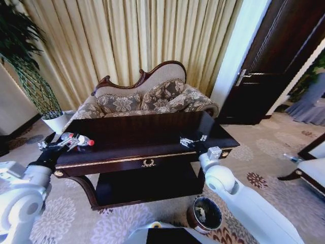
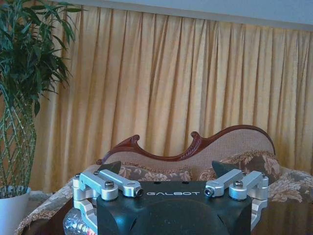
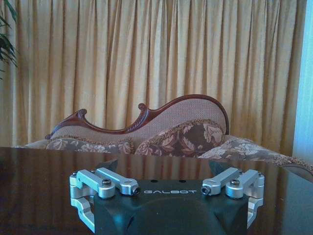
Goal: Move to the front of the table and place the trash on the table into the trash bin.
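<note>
Dark polished table [image 1: 152, 140] spanned mid-frame. Left gripper [image 1: 65, 143] at left edge, open beside clear bottle [image 1: 76, 139]. Right gripper [image 1: 192, 141] right of centre, spread wide, empty. Bin [image 1: 205, 215] lower right on floor.

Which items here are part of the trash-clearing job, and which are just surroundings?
Job: table, bottle at the left gripper, trash bin, right gripper above the tabletop.
Surroundings: sofa, curtains, potted plant, door.
</note>
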You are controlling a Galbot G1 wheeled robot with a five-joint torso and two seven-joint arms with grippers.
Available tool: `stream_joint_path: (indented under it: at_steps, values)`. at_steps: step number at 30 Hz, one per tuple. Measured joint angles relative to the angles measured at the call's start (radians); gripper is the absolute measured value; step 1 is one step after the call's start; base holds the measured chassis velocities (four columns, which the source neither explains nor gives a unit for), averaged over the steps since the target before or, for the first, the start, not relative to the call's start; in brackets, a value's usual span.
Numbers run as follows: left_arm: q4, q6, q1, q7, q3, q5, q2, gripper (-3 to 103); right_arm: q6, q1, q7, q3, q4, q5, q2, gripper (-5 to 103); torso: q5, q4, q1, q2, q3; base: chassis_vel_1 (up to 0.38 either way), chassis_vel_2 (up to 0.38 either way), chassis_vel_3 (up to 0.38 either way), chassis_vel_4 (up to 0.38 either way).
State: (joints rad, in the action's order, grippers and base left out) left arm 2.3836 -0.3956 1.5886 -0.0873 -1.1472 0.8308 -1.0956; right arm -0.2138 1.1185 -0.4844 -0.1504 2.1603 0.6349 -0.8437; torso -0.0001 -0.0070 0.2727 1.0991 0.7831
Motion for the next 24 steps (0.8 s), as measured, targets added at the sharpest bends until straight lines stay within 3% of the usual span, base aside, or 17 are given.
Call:
stream_joint_path:
  at_steps: [24]
  values:
    - [0.011, -0.028, -0.007, 0.01, 0.007, 0.009, -0.008, 100, 0.012, 0.003, -0.009, 0.003, -0.009, 0.0, -0.002, 100, 0.0002, 0.0, 0.0, 0.0, 0.0, 0.0, 0.0, 0.0, 0.0]
